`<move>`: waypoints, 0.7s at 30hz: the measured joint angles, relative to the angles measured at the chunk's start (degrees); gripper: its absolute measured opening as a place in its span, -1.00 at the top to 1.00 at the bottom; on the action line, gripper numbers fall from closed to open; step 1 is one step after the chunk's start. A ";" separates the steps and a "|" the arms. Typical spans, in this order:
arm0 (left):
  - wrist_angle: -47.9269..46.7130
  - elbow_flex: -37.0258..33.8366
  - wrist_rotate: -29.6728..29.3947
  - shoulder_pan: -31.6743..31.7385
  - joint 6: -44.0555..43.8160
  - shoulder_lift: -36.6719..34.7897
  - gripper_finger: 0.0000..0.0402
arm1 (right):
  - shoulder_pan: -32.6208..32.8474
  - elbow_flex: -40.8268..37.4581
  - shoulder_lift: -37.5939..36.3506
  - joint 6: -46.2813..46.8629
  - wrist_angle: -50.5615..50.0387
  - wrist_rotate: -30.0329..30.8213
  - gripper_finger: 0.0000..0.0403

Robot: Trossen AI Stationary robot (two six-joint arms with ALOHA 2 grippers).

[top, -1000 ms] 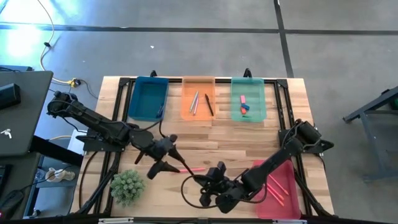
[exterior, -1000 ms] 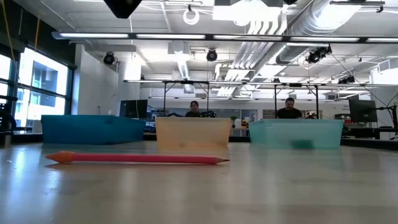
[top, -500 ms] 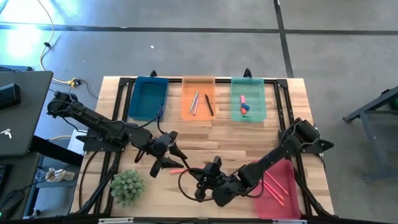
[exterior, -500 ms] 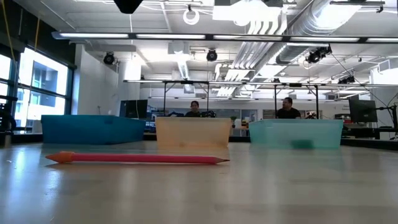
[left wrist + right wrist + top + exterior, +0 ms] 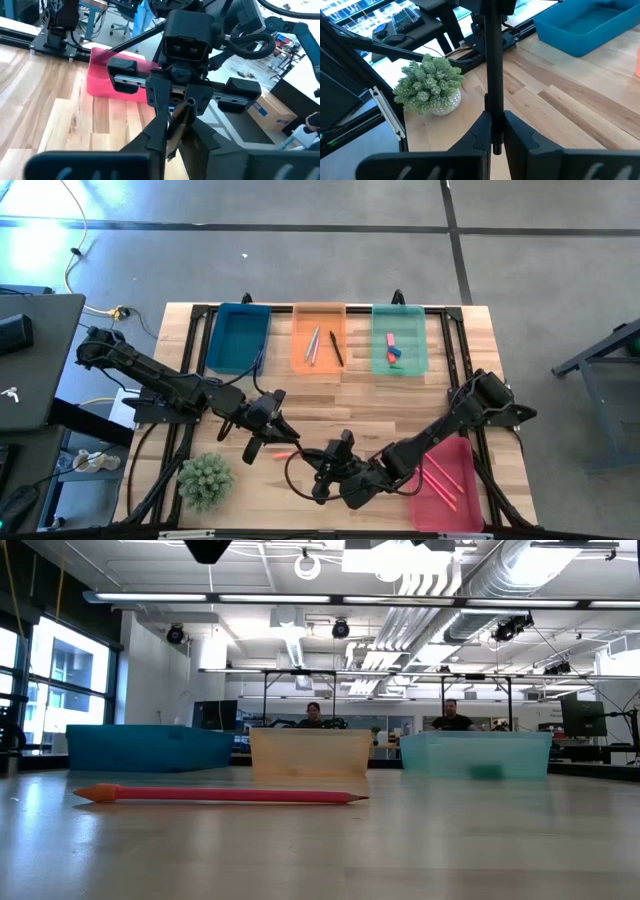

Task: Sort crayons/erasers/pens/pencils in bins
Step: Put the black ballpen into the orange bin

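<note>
Front edge: potted plant (image 5: 205, 478) on the left, red-pink bin (image 5: 470, 510) on the right with a couple of pink sticks (image 5: 442, 485) inside.

Mid-table, both arms meet nose to nose. Right gripper (image 5: 493, 122) is clamped on one end of a dark thin stick (image 5: 493, 75), a pen or pencil. Left gripper (image 5: 172, 130) faces it, fingers pinched in on the other end. It looks gripped, though the contact is partly hidden. A loose pink pencil (image 5: 220, 795) lies flat on the wood beneath them.

Far edge, a row: blue bin (image 5: 235, 345), orange bin (image 5: 300, 365) with three pens (image 5: 312, 345) or pencils, green bin (image 5: 412, 330) holding the erasers (image 5: 393, 350).
</note>
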 joint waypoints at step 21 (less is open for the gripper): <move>-7.15 0.07 3.74 3.63 2.29 -1.14 0.90 | -3.12 0.00 0.13 4.09 1.03 -2.36 0.33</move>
